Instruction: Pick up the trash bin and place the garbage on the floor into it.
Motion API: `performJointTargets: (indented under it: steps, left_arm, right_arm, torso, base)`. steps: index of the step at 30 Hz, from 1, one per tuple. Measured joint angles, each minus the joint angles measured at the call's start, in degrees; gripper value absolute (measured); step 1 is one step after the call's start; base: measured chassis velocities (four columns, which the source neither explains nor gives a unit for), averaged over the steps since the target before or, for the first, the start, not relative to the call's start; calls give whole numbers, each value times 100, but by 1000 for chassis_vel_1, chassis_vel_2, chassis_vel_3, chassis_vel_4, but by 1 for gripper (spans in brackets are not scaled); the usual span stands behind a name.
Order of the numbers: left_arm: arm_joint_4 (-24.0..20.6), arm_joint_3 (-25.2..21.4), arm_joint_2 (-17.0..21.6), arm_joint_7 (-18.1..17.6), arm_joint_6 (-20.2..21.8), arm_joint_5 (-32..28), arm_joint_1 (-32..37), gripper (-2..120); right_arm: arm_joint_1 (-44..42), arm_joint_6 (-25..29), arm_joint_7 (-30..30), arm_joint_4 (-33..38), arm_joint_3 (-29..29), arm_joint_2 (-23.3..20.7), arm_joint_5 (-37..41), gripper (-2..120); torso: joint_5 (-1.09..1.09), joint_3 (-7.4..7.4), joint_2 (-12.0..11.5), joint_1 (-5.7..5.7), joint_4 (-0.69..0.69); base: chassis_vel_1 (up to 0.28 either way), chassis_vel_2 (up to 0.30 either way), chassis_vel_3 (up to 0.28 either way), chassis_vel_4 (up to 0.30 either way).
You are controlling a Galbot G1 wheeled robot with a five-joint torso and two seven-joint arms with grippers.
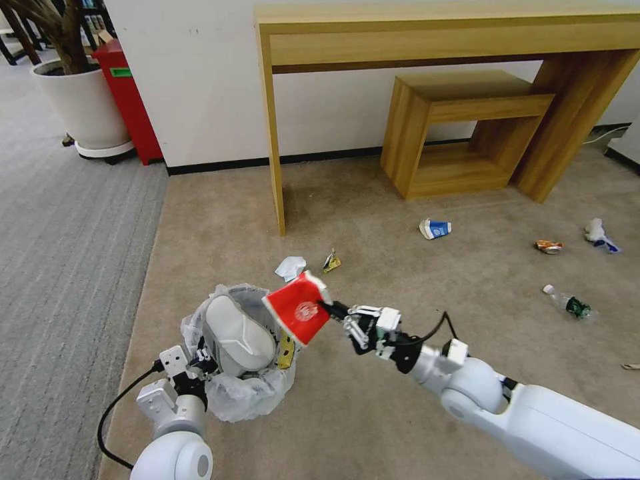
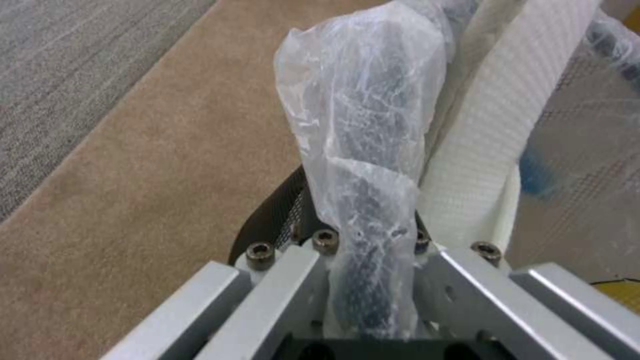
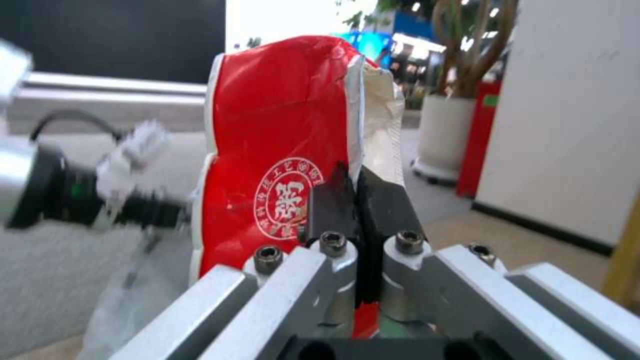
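Tall wooden console table (image 1: 427, 33) against the wall, smaller wooden table (image 1: 460, 127) under it, potted plant (image 1: 80, 93) and red cabinet (image 1: 130, 100) far left of it

You are looking at: bin (image 1: 230, 400), its liner crinkly clear plastic; slipper (image 1: 237, 337), white waffle-textured cloth; snack bag (image 1: 298, 308), glossy red foil, showing a cream-white inside; carpet (image 1: 373, 220), matt beige short pile; right gripper (image 3: 347, 210), brushed metal with black fingers; desk (image 1: 440, 33), smooth light wood.
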Motion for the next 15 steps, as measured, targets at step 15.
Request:
performJointTargets:
  steps: [15]
  left_arm:
    - [-130, -42, 0, 0, 2, 28, 91, 1]
  right_arm:
    - [1067, -367, 342, -812, -1497, 752, -127, 0]
  torso:
    - [-2, 0, 0, 0, 0]
  base:
    - [0, 0, 0, 0]
